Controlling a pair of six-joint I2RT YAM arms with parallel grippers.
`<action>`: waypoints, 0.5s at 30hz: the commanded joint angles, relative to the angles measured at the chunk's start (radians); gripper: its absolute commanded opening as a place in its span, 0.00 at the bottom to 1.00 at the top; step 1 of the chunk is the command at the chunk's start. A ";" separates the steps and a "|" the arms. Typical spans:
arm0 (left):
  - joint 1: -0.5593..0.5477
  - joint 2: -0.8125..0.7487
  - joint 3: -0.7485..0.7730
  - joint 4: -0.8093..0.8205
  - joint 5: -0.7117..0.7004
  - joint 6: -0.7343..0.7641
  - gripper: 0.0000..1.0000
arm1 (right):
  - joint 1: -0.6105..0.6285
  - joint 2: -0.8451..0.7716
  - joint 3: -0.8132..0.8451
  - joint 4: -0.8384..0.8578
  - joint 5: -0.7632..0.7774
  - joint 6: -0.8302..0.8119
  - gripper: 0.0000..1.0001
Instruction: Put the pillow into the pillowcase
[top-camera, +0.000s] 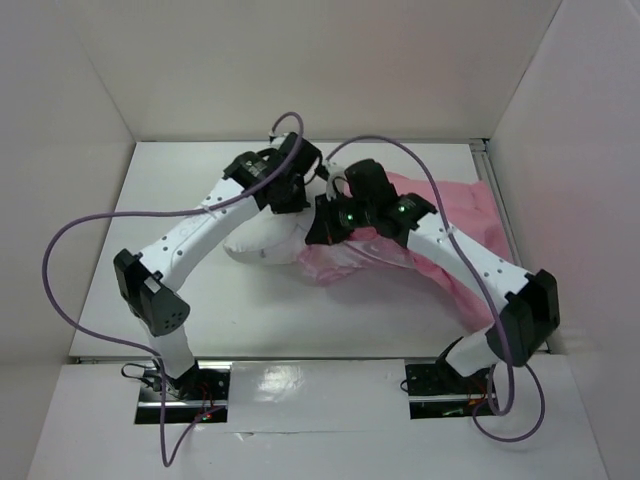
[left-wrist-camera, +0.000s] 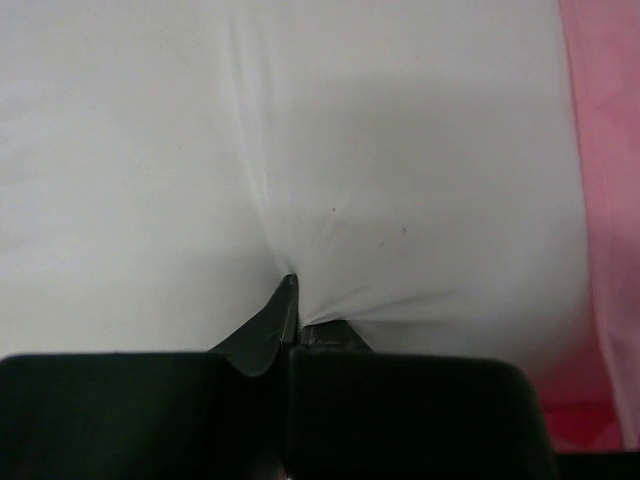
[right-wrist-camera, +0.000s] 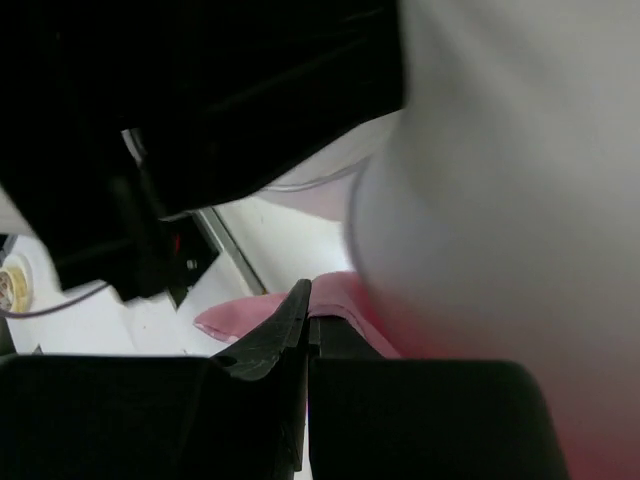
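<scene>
The white pillow (top-camera: 262, 243) lies mid-table, its right part inside the pink satin pillowcase (top-camera: 460, 215). My left gripper (top-camera: 290, 190) sits at the pillow's far edge. In the left wrist view it (left-wrist-camera: 295, 315) is shut on a pinched fold of the white pillow (left-wrist-camera: 380, 160), with the pink pillowcase (left-wrist-camera: 605, 150) along the right edge. My right gripper (top-camera: 335, 232) is at the pillowcase's opening. In the right wrist view it (right-wrist-camera: 308, 318) is shut on the pink pillowcase edge (right-wrist-camera: 255, 315), and the white pillow (right-wrist-camera: 500, 170) bulges close on the right.
White walls enclose the table (top-camera: 150, 270) on three sides. A metal rail (top-camera: 497, 195) runs along the right edge. Purple cables (top-camera: 60, 250) loop off both arms. The left arm's black body (right-wrist-camera: 200, 90) hangs just above the right gripper.
</scene>
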 joint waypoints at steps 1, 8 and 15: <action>0.096 -0.151 0.058 0.100 0.012 0.021 0.00 | -0.061 0.099 0.156 0.120 -0.123 -0.089 0.00; 0.208 -0.365 -0.057 0.100 0.056 0.021 0.00 | -0.091 0.317 0.404 0.186 -0.234 -0.078 0.00; 0.197 -0.464 -0.202 0.150 0.149 -0.028 0.00 | -0.100 0.362 0.552 0.167 -0.277 -0.040 0.00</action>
